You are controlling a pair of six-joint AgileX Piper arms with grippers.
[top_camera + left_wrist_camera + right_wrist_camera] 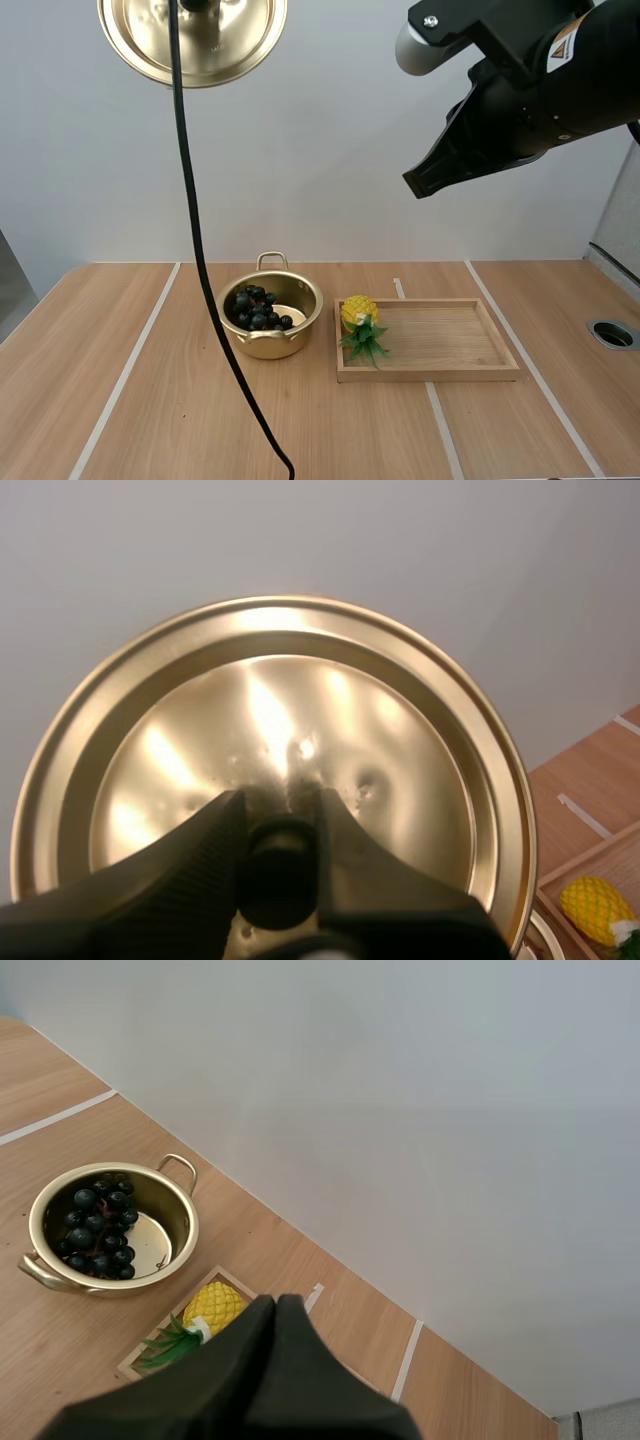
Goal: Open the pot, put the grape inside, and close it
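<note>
Lid [192, 35]: clamped at knob [278, 865] by left gripper [278, 810], held high; pot [270, 345] below, slightly right, open on table [150, 420] beside tray [430, 373], grapes [258, 307] inside. Right gripper [425, 185]: pinched shut, empty, aloft on tray side. Closing falls to left gripper.

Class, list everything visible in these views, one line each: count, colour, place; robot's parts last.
table: one, light wood, bearing pot and tray
tape lines: three, white, along the table
pot: one, gold, open, left of the tray
grapes: one bunch, dark, inside the pot
tray: one, wooden, right of the pot
pineapple: one, yellow with green leaves, tray's left end
lid: one, gold, held high above the table
port: one, grey, table's right edge
left pincer: one, black, clamped on the lid's knob
right pincer: one, black, shut, raised over the table
</note>
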